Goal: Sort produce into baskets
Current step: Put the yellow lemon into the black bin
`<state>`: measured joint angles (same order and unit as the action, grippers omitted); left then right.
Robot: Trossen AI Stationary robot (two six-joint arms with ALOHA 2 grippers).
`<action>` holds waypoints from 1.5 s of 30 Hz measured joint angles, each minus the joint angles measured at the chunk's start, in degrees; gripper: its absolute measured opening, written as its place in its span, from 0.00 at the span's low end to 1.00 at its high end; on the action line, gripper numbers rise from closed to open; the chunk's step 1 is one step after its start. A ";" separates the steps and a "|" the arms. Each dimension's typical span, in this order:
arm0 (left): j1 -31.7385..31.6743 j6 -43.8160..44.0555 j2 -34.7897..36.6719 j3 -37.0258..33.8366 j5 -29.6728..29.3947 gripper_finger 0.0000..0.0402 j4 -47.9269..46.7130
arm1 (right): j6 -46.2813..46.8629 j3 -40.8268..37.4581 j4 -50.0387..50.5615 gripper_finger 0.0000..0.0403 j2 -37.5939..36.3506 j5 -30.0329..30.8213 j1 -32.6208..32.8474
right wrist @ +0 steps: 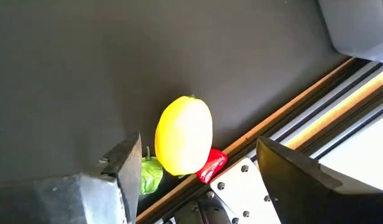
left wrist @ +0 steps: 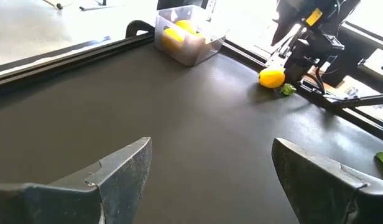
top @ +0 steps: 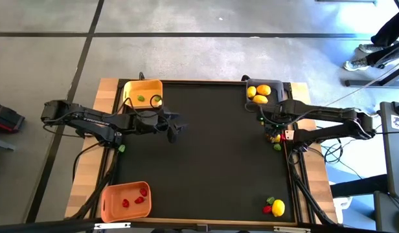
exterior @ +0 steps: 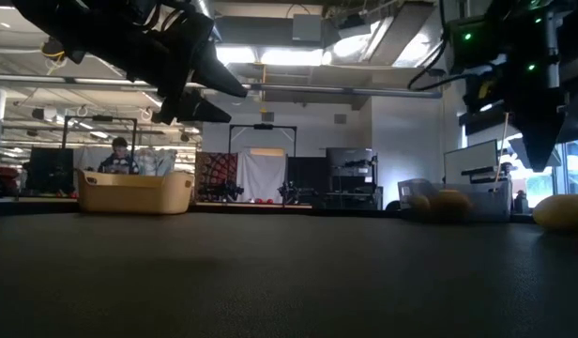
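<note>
My right gripper (right wrist: 198,180) hangs open and points down over a yellow lemon (right wrist: 184,135), which lies on the dark mat at the table's right edge. A green piece (right wrist: 148,174) and a red piece (right wrist: 211,167) lie against the lemon. The fingers stand above it on either side and touch nothing. My left gripper (left wrist: 210,168) waits open above the mat near the yellow basket (top: 142,90), which holds green pieces. The grey basket (top: 261,92) at the far right holds lemons. The orange basket (top: 125,200) at the near left holds red pieces.
Another lemon (top: 278,207) with a red piece (top: 267,209) and a green piece (top: 271,201) lies at the mat's near right corner. A raised wooden rail (right wrist: 316,99) runs along the right edge beside the lemon. The mat's middle (top: 212,149) is bare.
</note>
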<state>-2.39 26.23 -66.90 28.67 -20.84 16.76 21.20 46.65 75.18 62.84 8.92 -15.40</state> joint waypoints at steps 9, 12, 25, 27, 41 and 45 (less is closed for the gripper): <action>0.15 0.65 -0.01 0.00 0.00 0.82 -0.99 | -3.75 0.00 0.35 0.63 8.42 0.49 0.00; 0.15 0.81 -0.01 0.00 0.00 0.82 -0.99 | -3.96 0.00 0.76 0.63 9.75 0.51 0.00; -0.41 0.88 -0.01 0.00 0.00 0.82 -1.13 | -4.49 -4.21 -2.38 0.63 10.20 -3.66 -0.90; -0.39 0.86 -0.01 0.00 0.00 0.82 -1.12 | -2.97 -5.76 -2.52 0.63 10.20 -4.14 -0.90; -1.11 -0.18 -0.01 0.00 0.01 0.82 -1.09 | 0.84 -8.40 -10.23 0.50 13.49 -6.59 -0.85; -1.11 -0.16 -0.01 0.00 0.00 0.82 -1.10 | -0.61 -8.37 -10.63 0.36 14.81 -6.46 -0.76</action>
<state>-3.51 26.06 -66.92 28.67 -20.84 15.66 20.59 38.28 64.55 77.65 2.46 -16.16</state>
